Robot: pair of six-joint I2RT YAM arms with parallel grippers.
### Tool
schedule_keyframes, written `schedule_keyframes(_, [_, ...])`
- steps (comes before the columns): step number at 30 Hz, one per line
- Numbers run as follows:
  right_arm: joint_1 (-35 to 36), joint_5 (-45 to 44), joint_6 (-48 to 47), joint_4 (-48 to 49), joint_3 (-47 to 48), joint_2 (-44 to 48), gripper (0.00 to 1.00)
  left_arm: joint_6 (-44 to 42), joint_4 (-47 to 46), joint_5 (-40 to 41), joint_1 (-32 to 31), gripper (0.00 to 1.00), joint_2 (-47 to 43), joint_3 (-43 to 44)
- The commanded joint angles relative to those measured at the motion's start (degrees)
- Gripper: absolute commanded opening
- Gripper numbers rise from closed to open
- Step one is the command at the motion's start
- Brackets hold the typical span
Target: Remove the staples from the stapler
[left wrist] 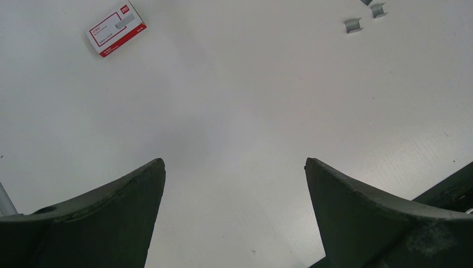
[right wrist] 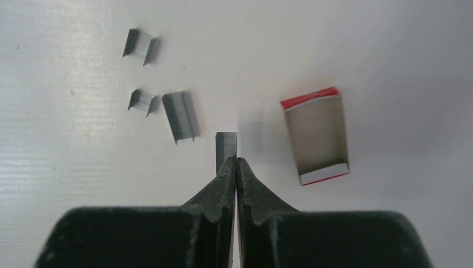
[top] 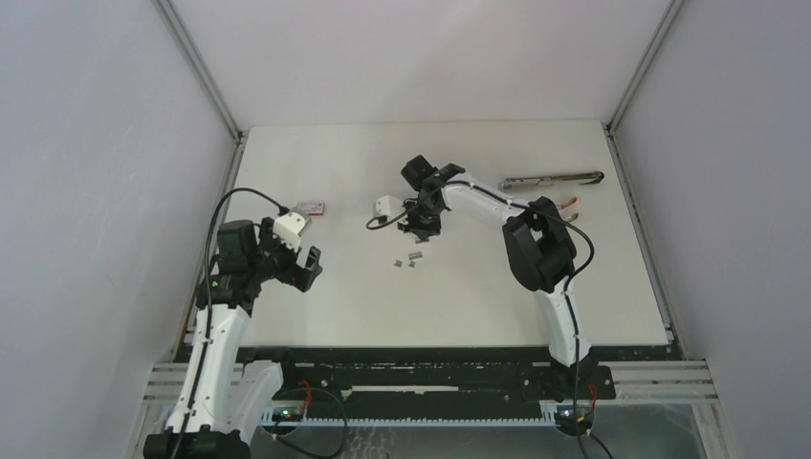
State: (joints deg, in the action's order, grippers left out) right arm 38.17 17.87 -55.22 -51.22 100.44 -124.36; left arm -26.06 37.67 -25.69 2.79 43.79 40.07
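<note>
Pinched together, the right gripper [right wrist: 235,163] sits at the bottom centre of its wrist view. Its two dark fingertips meet on the lower end of a short grey strip of staples [right wrist: 226,144], which sticks out beyond them toward the top of the frame. A soft shadow falls to the right of that strip, so it appears to be lifted off the white table [top: 478,296].

Three loose strips lie flat in the upper left of the same view: one highest up [right wrist: 139,46], a small one [right wrist: 141,101], and a longer one [right wrist: 180,116] just beside it. To the right of the fingertips lies an opened red-and-white box tray [right wrist: 315,139], its grey inside facing up.

From the top camera, this gripper hangs over the middle of the table, and the stapler [top: 552,179] lies unfolded near the upper right edge, well apart from it.

At the left of that view, the left gripper [left wrist: 234,164] has its fingers spread wide and holds nothing, with bare table between them. A closed red-and-white box [left wrist: 116,29] lies in the upper left of its wrist view.
</note>
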Motion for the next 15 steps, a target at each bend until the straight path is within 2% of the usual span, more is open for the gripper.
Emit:
schedule_keyframes(1, [0.0, -0.1, 8.3, 0.1, 4.2, 3.5, 0.0, 0.4, -2.3, -0.4, 0.7, 1.0, -1.0, -0.9])
schedule_keyframes(10, [-0.7, -3.5, 29.6, 5.3, 6.2, 6.1, 0.0, 0.6, -2.6, -0.1, 0.8, 1.0, -0.6, -0.8])
schedule_keyframes(15, [-0.6, -4.1, 29.1, 4.5, 6.6, 5.7, 0.0, 0.7, -2.6, -0.1, 0.8, 1.0, -0.6, -0.8])
